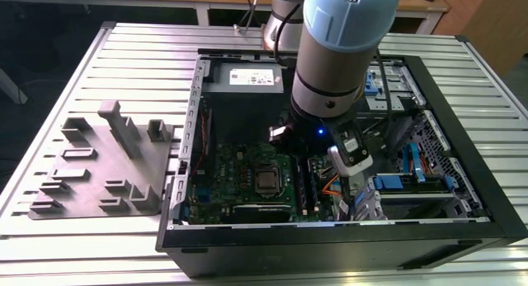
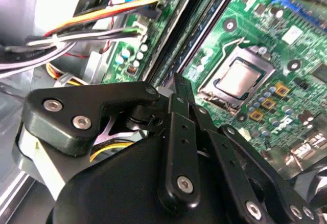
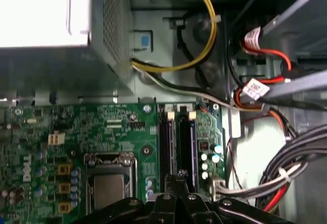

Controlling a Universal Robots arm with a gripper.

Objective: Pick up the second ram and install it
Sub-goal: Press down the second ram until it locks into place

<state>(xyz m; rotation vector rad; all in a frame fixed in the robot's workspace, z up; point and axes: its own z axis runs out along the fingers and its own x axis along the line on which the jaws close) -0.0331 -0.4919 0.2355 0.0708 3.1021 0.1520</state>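
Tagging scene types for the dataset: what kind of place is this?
Probably a robotics lab or assembly test bench. An open desktop PC case lies on a slotted aluminium table with its motherboard exposed, a grey fixture tray sits beside it, and the end effector is over the memory slots.

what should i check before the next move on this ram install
1. Gripper lined up with the slots: ok. In the first wrist view the gripper hangs over the two black slots beside the processor socket.
2. Ram stick in the gripper: no.
3. Slots free of cables: ok. The cables lie off to the side of the board, not across the slots.
4. Slot end latches open: cannot tell.
5. Which slot is already filled: cannot tell.
6. Arm clear of the case walls: ok. In the exterior view the arm comes down inside the open case, apart from its walls.
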